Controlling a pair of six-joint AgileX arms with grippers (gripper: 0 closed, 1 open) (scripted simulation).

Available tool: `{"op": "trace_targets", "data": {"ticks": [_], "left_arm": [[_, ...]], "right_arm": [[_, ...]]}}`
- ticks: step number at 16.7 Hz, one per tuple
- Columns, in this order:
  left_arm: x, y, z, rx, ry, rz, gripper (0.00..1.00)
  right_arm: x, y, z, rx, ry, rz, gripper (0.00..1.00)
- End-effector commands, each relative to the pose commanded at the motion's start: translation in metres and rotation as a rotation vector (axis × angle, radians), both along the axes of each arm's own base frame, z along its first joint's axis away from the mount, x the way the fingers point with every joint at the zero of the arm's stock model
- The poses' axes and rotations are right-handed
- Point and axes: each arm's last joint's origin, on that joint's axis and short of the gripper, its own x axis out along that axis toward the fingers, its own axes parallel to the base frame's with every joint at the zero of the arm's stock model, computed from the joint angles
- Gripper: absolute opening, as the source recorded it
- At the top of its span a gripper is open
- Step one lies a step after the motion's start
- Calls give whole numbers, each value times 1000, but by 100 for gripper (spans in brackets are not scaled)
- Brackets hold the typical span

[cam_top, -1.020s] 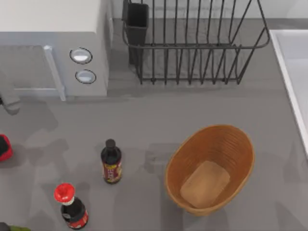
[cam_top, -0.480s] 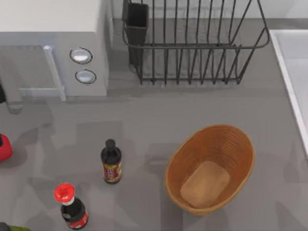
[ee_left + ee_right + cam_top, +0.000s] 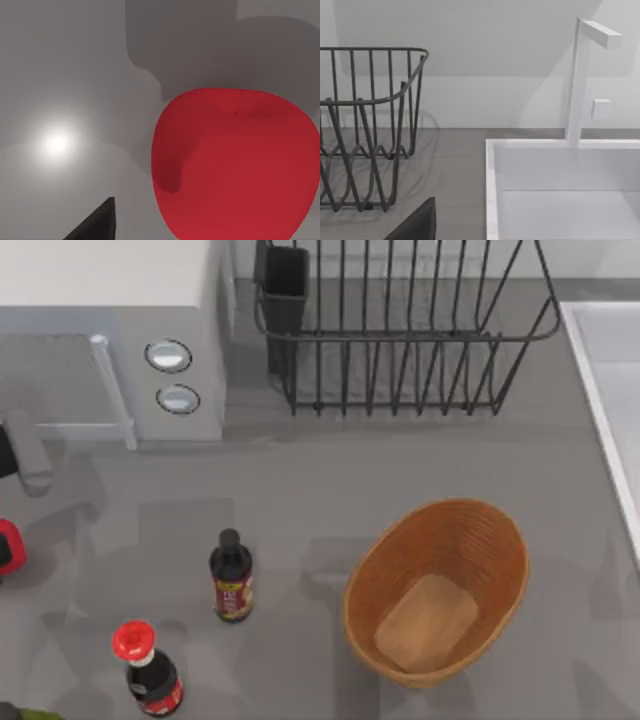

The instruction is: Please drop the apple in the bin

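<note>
Left end effector [image 3: 8, 465], grip unclear, above apple [image 3: 232, 162]; bottles [image 3: 231, 575] before bin [image 3: 436, 590].

The left arm reaches in at the table's far left edge, a grey link [image 3: 25, 448] of it showing in the top view, with its wrist pointed down at the tabletop. One dark fingertip [image 3: 95, 225] of the left gripper shows in the left wrist view, and the apple [image 3: 232, 165] lies just beside that fingertip, apart from it and not between the fingers. The right arm is parked with its wrist held level, one dark fingertip [image 3: 417, 223] of its gripper visible in the right wrist view.
</note>
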Motion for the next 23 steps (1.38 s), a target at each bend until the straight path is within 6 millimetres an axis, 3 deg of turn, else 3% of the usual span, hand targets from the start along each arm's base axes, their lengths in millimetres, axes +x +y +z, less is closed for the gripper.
{"op": "trace_targets", "data": {"ticks": [6,12,23], "left_arm": [[3,0,-44,0,4,1,100],[7,0,-50,0,0,0,100],[7,0,-50,0,0,0,17]], "right_arm": [[0,0,0,0,0,0,100],[0,0,0,0,0,0,100],[0,0,0,0,0,0,100]]}}
